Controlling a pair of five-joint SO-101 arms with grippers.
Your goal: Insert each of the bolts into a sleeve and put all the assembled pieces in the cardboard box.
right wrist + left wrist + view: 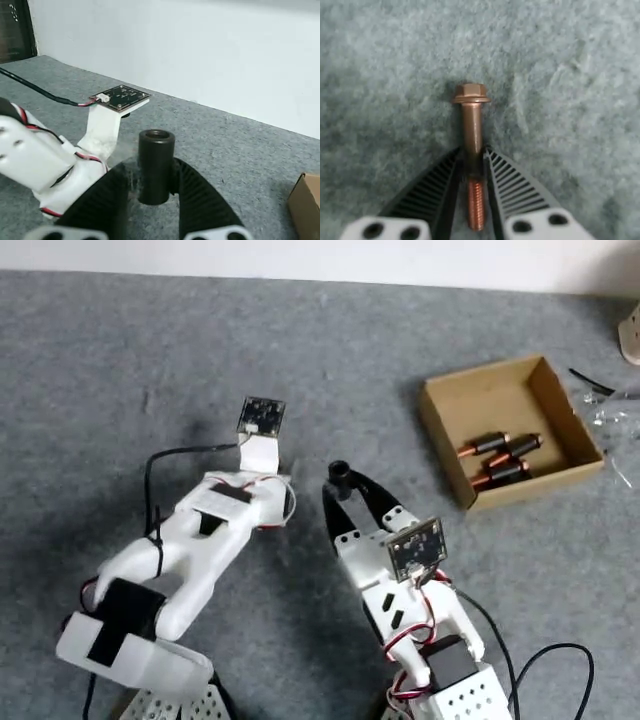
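Note:
A copper bolt (471, 125) with a hex head is clamped by its shaft in my left gripper (472, 155), just above the grey carpet; its threaded end runs back between the fingers. My left arm (200, 540) stands at the table's left, bent downward. A black sleeve (156, 165) stands upright with its open end up, and my right gripper (156, 172) is shut on it. From above, that sleeve (339, 477) sits at the tip of the right gripper (345, 490) in the middle. The cardboard box (447, 440) at the right holds three assembled pieces (500, 460).
Clear plastic wrap and black ties (605, 405) lie just right of the box. A white object (630, 335) sits at the far right edge. The left arm's camera board (120, 96) and body are close beside the sleeve. A black cable (150, 480) loops off the left arm.

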